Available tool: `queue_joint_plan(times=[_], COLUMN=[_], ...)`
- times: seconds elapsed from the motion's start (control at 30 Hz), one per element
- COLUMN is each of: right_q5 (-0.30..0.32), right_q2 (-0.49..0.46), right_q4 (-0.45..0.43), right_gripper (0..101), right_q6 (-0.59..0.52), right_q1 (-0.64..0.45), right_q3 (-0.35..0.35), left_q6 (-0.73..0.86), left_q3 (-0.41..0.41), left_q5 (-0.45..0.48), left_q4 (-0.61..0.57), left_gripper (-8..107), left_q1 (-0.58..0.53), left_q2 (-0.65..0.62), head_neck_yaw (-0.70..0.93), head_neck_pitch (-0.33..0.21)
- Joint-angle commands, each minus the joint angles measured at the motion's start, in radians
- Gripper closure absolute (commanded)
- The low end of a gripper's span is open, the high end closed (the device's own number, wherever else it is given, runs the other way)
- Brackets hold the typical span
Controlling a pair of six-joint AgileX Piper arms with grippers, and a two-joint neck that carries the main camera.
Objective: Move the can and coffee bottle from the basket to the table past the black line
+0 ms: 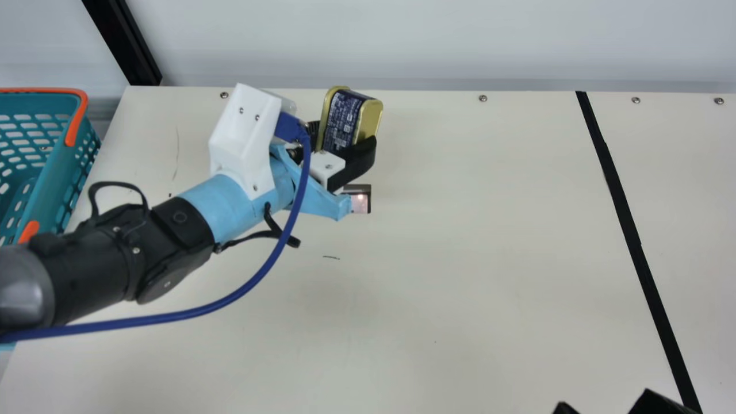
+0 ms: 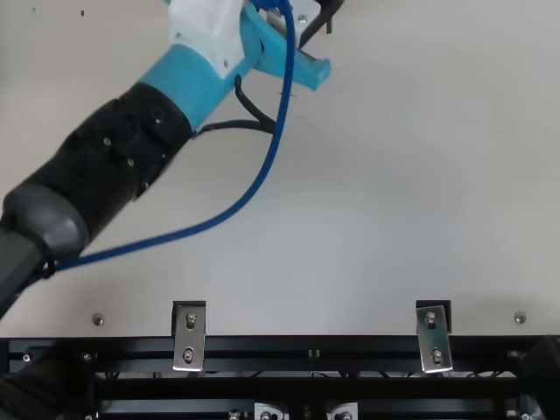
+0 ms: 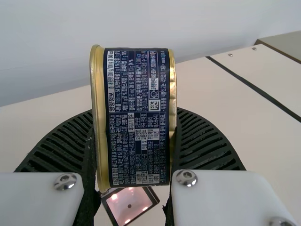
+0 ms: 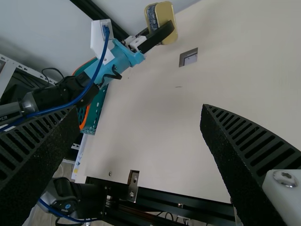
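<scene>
My left gripper (image 1: 344, 145) is shut on the gold-and-navy can (image 1: 340, 119), over the table left of the black line (image 1: 637, 244). In the left wrist view, the can (image 3: 137, 113) stands nearly upright between the fingers of my left gripper (image 3: 134, 141), its printed side facing the camera. The teal basket (image 1: 54, 195) with orange handles is at the main view's left edge, partly behind the left arm. Dark tips of my right gripper (image 1: 604, 407) show at the bottom right. In its wrist view, my right gripper (image 4: 141, 120) stands open with nothing between its fingers.
A small square dark-framed item (image 1: 360, 201) with a shiny face is at the table below the left gripper. A blue cable (image 1: 253, 279) loops beside the left arm. A pale wall runs behind the far table edge, and metal brackets (image 2: 189, 335) line the near edge.
</scene>
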Motion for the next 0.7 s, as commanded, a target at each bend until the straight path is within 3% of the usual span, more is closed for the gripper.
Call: queue_joint_plan(times=[0.0,0.23,0.67], right_q5=[0.000,0.000,0.000], right_q2=[0.000,0.000,0.000], right_q4=[0.000,0.000,0.000], right_gripper=[0,0,0], right_q6=[0.000,0.000,0.000], right_q1=[0.000,0.000,0.000], right_q3=[0.000,0.000,0.000], left_q6=[-0.035,-0.079,-0.070], left_q3=[-0.008,-0.030,-0.062], left_q5=[-0.009,-0.034,-0.054], left_q4=[0.059,0.108,0.087], left_gripper=[89,89,89], left_q1=[0.014,0.031,0.020], left_q2=[0.013,0.051,0.119], head_neck_yaw=[-0.003,-0.003,-0.003], head_neck_pitch=[-0.001,-0.001,-0.001])
